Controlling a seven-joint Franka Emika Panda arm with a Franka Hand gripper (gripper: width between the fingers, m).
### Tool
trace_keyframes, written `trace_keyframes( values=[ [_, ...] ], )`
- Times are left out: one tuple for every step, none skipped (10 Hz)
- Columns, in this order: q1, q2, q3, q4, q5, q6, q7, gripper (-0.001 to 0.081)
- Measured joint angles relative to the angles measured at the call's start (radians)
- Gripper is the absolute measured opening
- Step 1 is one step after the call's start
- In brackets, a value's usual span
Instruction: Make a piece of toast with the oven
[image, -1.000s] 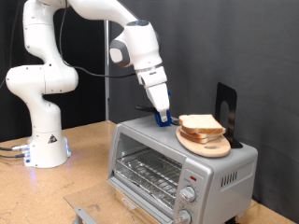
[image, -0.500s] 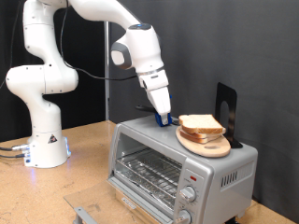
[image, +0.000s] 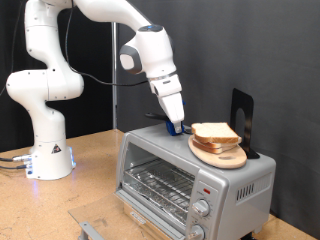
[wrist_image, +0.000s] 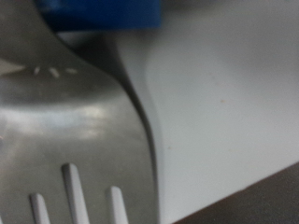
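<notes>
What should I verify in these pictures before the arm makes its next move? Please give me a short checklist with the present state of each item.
1. Gripper position: low over the top of the oven, to the exterior view's left of the bread: ok.
2. Gripper open or shut: cannot tell; the fingertips are too small in the exterior view.
3. Anything between the fingers: cannot tell; the wrist view shows only a slotted metal utensil, a pale surface and a blue finger edge.
4. Bread slices: stacked on the round wooden board on top of the oven, apart from the gripper: ok.
5. Oven door: open, ok for loading.
6. Wire rack: seen through the open door with no bread on it: ok.
</notes>
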Motion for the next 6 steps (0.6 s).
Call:
trace_keyframes(
  values=[
    [0.000, 0.000, 0.000, 0.000, 0.000, 0.000, 0.000, 0.0682],
    [0.000, 0.000, 0.000, 0.000, 0.000, 0.000, 0.001, 0.0682],
    [-0.001, 0.000, 0.000, 0.000, 0.000, 0.000, 0.003, 0.0682],
    [-0.001, 0.000, 0.000, 0.000, -0.001, 0.000, 0.005, 0.0565],
    [-0.002, 0.000, 0.000, 0.000, -0.002, 0.000, 0.008, 0.0565],
    [-0.004, 0.000, 0.000, 0.000, -0.004, 0.000, 0.012, 0.0380]
  ],
)
